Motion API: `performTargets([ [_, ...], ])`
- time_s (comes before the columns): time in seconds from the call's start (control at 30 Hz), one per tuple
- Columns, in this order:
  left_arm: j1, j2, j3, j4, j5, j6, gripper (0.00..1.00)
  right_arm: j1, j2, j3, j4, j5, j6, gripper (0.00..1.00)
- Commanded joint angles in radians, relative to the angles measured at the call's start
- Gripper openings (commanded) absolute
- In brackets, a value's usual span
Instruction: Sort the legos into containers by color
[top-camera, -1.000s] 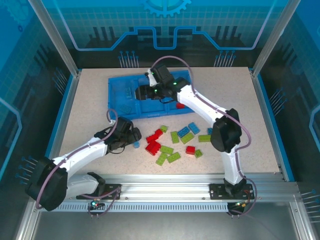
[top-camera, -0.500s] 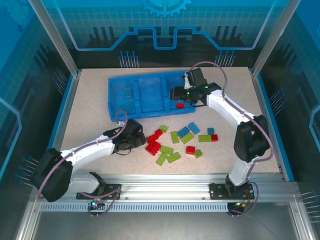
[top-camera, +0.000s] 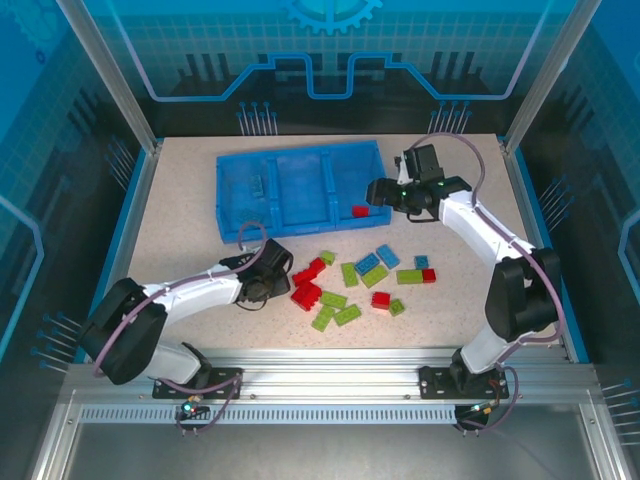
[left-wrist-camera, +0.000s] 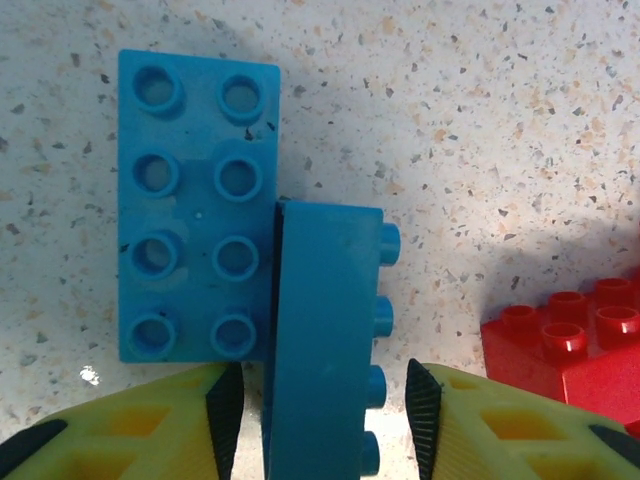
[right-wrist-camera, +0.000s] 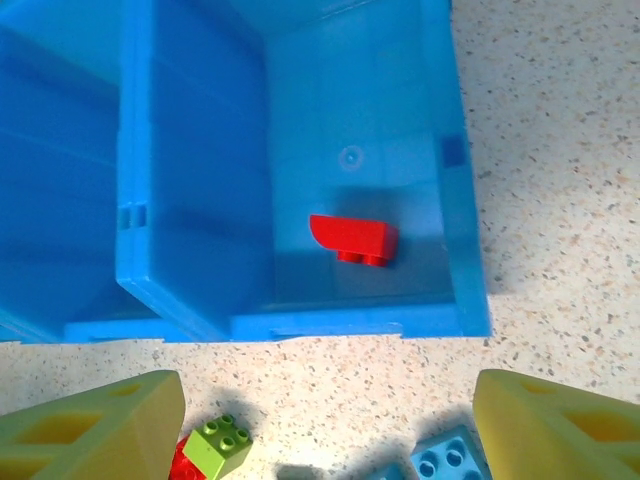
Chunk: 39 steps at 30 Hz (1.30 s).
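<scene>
My left gripper (left-wrist-camera: 322, 415) is low over the table with its jaws on either side of a light blue lego (left-wrist-camera: 325, 340) that lies on its side. Slim gaps show at both pads, so it is open. A flat light blue lego (left-wrist-camera: 198, 205) touches that one on the left. A red lego (left-wrist-camera: 570, 345) lies to the right. In the top view the left gripper (top-camera: 275, 277) sits left of the loose pile. My right gripper (right-wrist-camera: 325, 430) is open and empty by the near right corner of the blue tray (right-wrist-camera: 350, 322). One red lego (right-wrist-camera: 352, 240) lies in its right container.
Loose legos lie between the arms: red (top-camera: 306, 293), lime green (top-camera: 333, 310) and light blue (top-camera: 370, 262). The tray (top-camera: 300, 152) stands at the back, with a small blue lego (top-camera: 257, 185) in its left container. Metal frame posts edge the table.
The right arm swung from the tray's middle to its right end, gripper still open. The left gripper shifted right toward the pile and its jaws narrowed around the blue lego.
</scene>
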Motion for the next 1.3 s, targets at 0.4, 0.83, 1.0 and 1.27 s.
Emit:
performTargets([
  [0.4,-0.013,-0.064,0.061,-0.030,-0.039,0.023,0.26,-0.087,-0.120,-0.127,-0.035,0.084,-0.053,0.81],
  [0.83,0.241,-0.141,0.357,-0.088,-0.120,0.392,0.29,-0.113,-0.163,-0.277,-0.053,0.121,-0.052,0.81],
  [1.0,0.393,0.018,0.460,-0.031,0.017,0.450,0.29,-0.112,-0.144,-0.299,-0.051,0.101,-0.040,0.81],
  [1.27,0.471,0.272,0.590,0.012,0.126,0.470,0.28,-0.112,-0.116,-0.301,-0.083,0.120,-0.042,0.82],
])
